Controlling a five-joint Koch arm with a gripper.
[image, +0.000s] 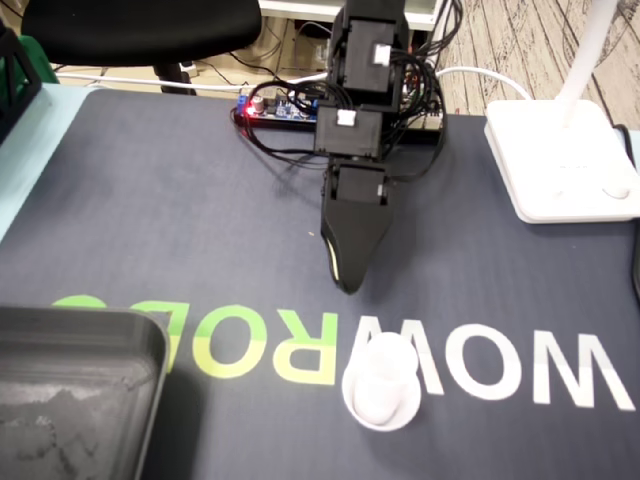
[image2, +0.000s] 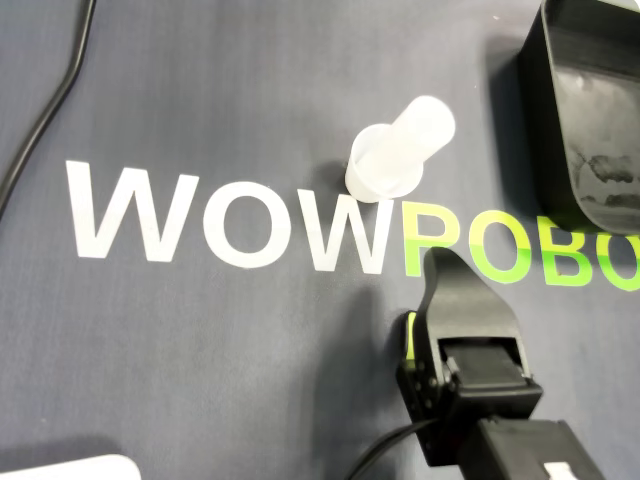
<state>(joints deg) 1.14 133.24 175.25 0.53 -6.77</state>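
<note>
Small white translucent plastic cup (image: 381, 392) stands on the dark grey lettered mat (image: 150, 200), just nearer than the black gripper (image: 345, 283), whose jaws are only part open. Push in like that and it'll probably just knock the light cup over.

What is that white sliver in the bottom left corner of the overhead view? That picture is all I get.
Observer: The base of a white desk lamp; the fixed view shows its stem rising out of frame.
Operator: Anything else back there?
Observer: A small circuit board with a red light on.
Operator: And further off?
Observer: A black office chair, near the fixed view's top left corner.
</note>
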